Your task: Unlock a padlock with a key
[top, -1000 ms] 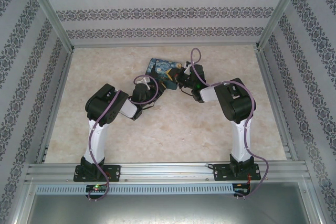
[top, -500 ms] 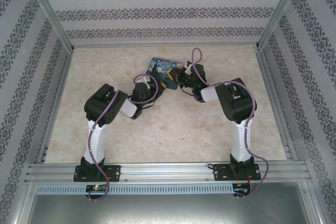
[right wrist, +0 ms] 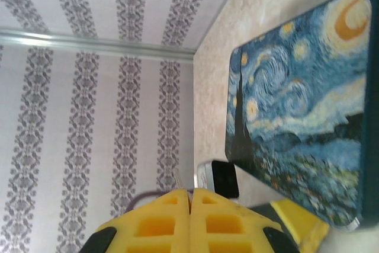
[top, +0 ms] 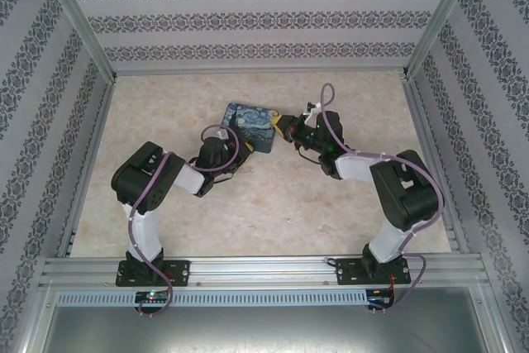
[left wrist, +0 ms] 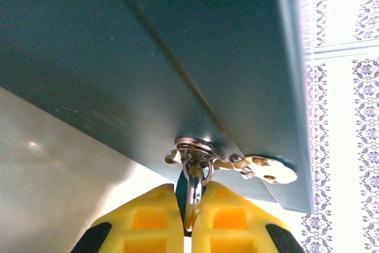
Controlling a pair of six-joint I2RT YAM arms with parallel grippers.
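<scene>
Now that the left gripper has pinched shut, after standing slightly apart a second ago, it clamps a thin metal loop at the lower middle of the left wrist view. The loop hangs from the hasp on the dark side wall of the box. I judge it to be the shackle of the padlock; the teal body cannot be made out between the yellow pads.

Over the same second the box has slid a little toward the left and lower part of the top view. This suggests the grip already pulls on it. For the task it means the lock is held steady and ready to take the key.

Both arms have moved too. The left arm has drawn back, with its elbow at the left of the frame and its forearm reaching up and right to the box's near edge. The right arm has drawn back, with its elbow low on the right and its forearm running up and left to the box's right edge.

The right gripper has its pads pressed together. A thin pale sliver pokes out above them; it may be the key, but I cannot tell.
</scene>
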